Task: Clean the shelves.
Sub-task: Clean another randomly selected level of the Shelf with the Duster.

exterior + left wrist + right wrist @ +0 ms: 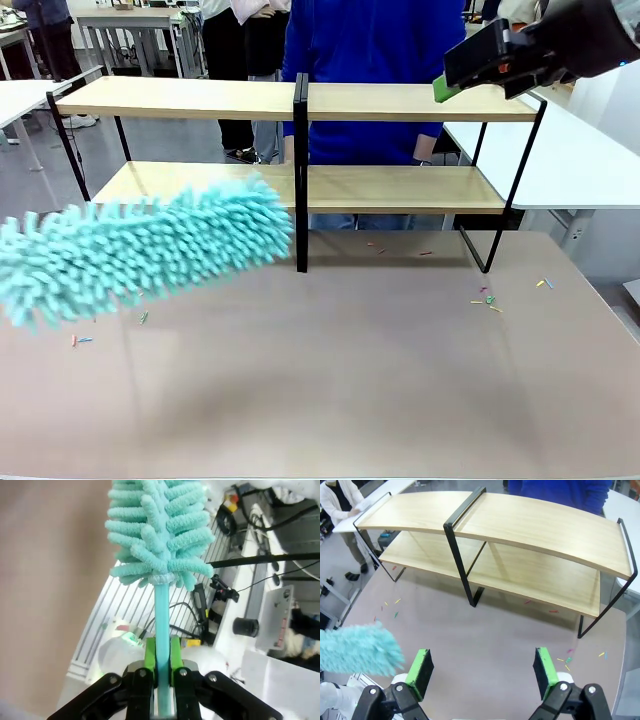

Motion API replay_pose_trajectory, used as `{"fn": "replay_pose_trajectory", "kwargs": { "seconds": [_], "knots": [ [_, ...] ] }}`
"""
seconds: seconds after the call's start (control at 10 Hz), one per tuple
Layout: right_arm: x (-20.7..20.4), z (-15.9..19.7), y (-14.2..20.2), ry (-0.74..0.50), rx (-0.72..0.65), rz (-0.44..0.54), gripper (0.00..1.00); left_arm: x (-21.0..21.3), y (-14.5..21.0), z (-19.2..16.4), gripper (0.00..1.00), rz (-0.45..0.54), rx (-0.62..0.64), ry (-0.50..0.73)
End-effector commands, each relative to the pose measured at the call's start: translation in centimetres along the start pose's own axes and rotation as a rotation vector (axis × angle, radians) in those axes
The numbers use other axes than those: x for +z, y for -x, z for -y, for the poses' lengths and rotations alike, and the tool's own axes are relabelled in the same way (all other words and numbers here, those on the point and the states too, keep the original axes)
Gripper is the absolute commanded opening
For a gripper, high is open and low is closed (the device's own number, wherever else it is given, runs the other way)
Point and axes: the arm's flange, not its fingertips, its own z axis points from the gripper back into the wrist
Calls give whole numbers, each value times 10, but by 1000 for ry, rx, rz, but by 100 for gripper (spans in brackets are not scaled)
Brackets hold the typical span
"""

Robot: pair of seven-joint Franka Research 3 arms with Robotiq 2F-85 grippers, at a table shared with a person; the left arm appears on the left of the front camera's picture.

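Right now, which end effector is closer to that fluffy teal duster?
Left. The left end effector is shut on the duster, gripping its handle. The right end effector hangs open, apart from it, facing the shelves.

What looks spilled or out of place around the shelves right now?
Small coloured scraps lie scattered on the table in front of the shelves, mostly near the right foot and beside the duster. They look like loose litter; nothing seems tilted or broken.
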Motion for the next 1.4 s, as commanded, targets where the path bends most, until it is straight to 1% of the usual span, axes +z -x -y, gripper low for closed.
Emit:
{"fn": "replay_pose_trajectory", "kwargs": {
  "seconds": [0.0,0.2,0.3,0.4,0.5,0.7,0.8,0.9,1.0,1.1,1.2,1.3],
  "knots": [
    [0,1,-1,0,-3,2,100,-41,-57,6,13,-56,32,-29],
    [0,1,-1,0,-3,2,100,-82,-100,4,13,-37,102,-66],
    [0,1,-1,0,-3,2,100,-108,-116,1,13,-39,132,-59],
    [0,1,-1,0,-3,2,100,-114,-116,-2,13,-202,161,-34],
    [0,1,-1,0,-3,2,100,-95,-104,7,13,-67,89,-71],
    [0,1,-1,0,-3,2,100,-95,-104,7,13,-67,89,-71],
    [0,1,-1,0,-3,2,100,-113,-114,1,13,-105,113,-59],
    [0,1,-1,0,-3,2,100,-140,-139,2,13,-31,198,-126],
    [0,1,-1,0,-3,2,100,-162,-162,3,13,48,244,-165],
    [0,1,-1,0,-3,2,100,-179,-183,6,13,57,261,-170],
    [0,1,-1,0,-3,2,100,-196,-200,4,13,90,350,-219],
    [0,1,-1,0,-3,2,100,-211,-210,1,13,124,400,-238]
  ]
}}
